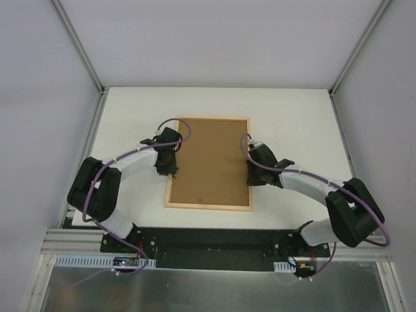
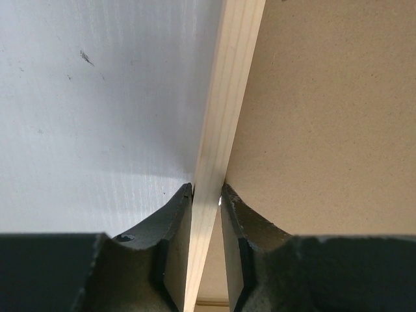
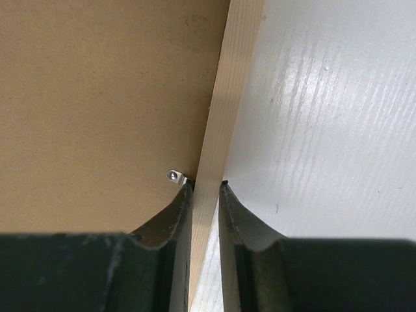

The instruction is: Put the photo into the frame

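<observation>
Nearest the arm bases, the left gripper (image 2: 207,193) was clenched on the left long rail of the frame (image 2: 227,97). One finger sat on the rail's outer face, on the side of the white table (image 2: 97,97), and the other on its inner face beside the brown backing board (image 2: 325,117). The right gripper (image 3: 205,186) was clamped the same way on the opposite long rail, with a small metal clip (image 3: 174,175) just beside its inner finger.

Further out, the frame lay flat and back upward near the middle of the table, its long sides running away from the arms and the board filling it. The photo showed in no view, and whether it lay under the board could not be told.

The frame looked light and stiff but thin, so it would likely twist if raised by one side. Its smooth, narrow rails could slip, and any glazing underneath would be fragile. The sound hold seemed to be this one, on both long rails somewhat nearer the arms than mid-length, lifted evenly. The photo, being paper, would be limp and easily creased, best taken by an edge
</observation>
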Controlling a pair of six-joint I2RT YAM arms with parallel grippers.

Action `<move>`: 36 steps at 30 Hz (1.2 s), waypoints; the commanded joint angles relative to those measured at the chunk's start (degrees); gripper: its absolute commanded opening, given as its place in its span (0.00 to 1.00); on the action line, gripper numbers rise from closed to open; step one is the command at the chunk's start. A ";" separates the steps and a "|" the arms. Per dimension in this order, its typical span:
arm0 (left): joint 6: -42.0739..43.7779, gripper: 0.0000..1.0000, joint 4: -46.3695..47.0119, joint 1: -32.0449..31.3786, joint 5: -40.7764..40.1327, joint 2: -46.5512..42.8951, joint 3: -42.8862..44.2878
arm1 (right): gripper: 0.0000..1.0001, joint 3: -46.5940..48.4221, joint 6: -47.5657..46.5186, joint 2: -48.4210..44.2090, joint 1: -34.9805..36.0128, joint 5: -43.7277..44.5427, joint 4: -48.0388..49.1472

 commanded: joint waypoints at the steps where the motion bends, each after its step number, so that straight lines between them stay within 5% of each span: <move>1: -2.00 0.24 -2.12 -0.94 3.69 1.41 -1.36 | 0.13 -0.70 -0.38 1.49 -0.26 -0.51 -1.29; 6: -2.00 0.24 -2.03 -0.94 3.69 1.33 -1.62 | 0.13 -0.78 -0.20 1.49 -0.18 -0.51 -1.20; 12: -2.52 0.00 -1.86 -0.94 3.08 0.71 -3.47 | 0.14 -0.78 -0.20 1.41 -0.26 -0.51 -1.11; 25: -0.50 0.00 -2.47 -0.85 2.72 0.10 -3.99 | 0.62 8.25 0.50 2.37 -0.70 4.40 -4.18; 36: 0.20 0.00 -2.56 -0.85 3.51 0.36 -4.35 | 0.67 27.23 0.59 16.86 -9.13 7.49 -5.68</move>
